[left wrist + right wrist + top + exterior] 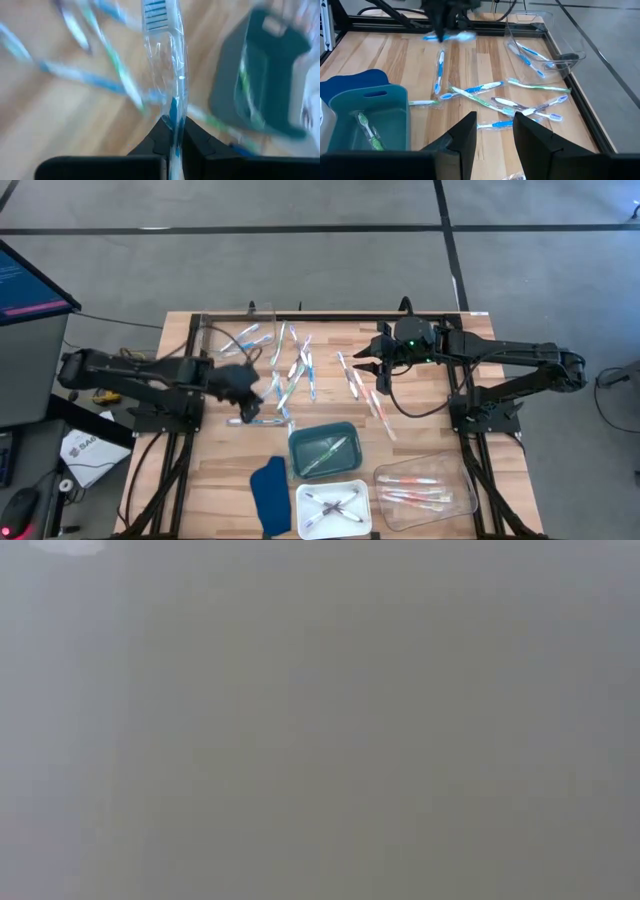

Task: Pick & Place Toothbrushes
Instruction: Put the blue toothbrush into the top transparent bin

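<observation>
Several wrapped toothbrushes (295, 365) lie scattered on the wooden table's (420, 430) middle and far part. My left gripper (172, 125) hovers over the table's left middle (243, 412), shut on a blue toothbrush (167, 65) in a clear wrapper. My right gripper (494, 135) stands open above the table's right middle (365, 370), with nothing between its fingers. The low view is a grey blank. My left gripper pinches the blue toothbrush by its handle (173, 111) between the two fingers, wrapper and all, away from the bristle head (156, 15). The fingers slant down from the table's left. In the right wrist view the brush (451, 36) hangs roughly level under the gripper, off the table.
A teal bin (323, 448) with a green brush, a white tray (335, 508), a clear tray (425, 488) with pink-orange brushes and a dark blue flat piece (268, 495) sit along the near edge. A clear bin (235, 330) with blue brushes stands at the far left.
</observation>
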Motion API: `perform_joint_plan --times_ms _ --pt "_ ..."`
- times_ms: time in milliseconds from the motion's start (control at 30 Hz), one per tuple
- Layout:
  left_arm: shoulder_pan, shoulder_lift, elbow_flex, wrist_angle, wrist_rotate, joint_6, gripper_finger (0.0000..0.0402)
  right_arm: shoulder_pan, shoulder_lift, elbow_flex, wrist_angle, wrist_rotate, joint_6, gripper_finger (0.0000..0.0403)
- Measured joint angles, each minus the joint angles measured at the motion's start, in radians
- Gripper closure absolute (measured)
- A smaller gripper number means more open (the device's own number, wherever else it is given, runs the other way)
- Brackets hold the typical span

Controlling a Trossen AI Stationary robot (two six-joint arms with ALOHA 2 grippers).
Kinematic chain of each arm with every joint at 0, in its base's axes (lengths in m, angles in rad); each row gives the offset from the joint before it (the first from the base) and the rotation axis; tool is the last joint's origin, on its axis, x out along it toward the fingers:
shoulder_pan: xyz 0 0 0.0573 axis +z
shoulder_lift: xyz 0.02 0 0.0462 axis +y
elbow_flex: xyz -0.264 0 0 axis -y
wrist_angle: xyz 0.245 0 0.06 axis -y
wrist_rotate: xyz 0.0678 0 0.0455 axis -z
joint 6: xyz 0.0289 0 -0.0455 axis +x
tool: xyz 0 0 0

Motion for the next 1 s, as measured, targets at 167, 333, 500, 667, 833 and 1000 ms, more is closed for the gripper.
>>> perform_joint_plan --times_ms 167,333,500,667,833,1000 --pt "0.200 0.000 0.124 -0.066 0.008 0.201 0.0393 0.000 0.000 0.000 0.000 0.000 0.000 0.0283" --pt "0.476 0.019 0.231 -0.133 0.012 0.433 0.0392 0.000 0.000 0.000 -0.002 0.000 0.000 0.0283" --pt "0.715 0.119 0.310 -0.141 0.081 0.594 0.0392 0.000 0.000 0.000 -0.002 0.000 0.000 0.0283" --pt "0.841 0.284 0.357 -0.146 0.097 0.737 0.0392 0.000 0.000 0.000 -0.003 0.000 0.000 0.0283" --pt "0.889 0.424 0.373 -0.161 0.096 0.876 0.0392 0.000 0.000 0.000 -0.003 0.000 -0.003 0.0283" --pt "0.902 0.494 0.373 -0.185 0.035 1.014 0.0392 0.000 0.000 0.000 -0.015 0.000 -0.003 0.0283"
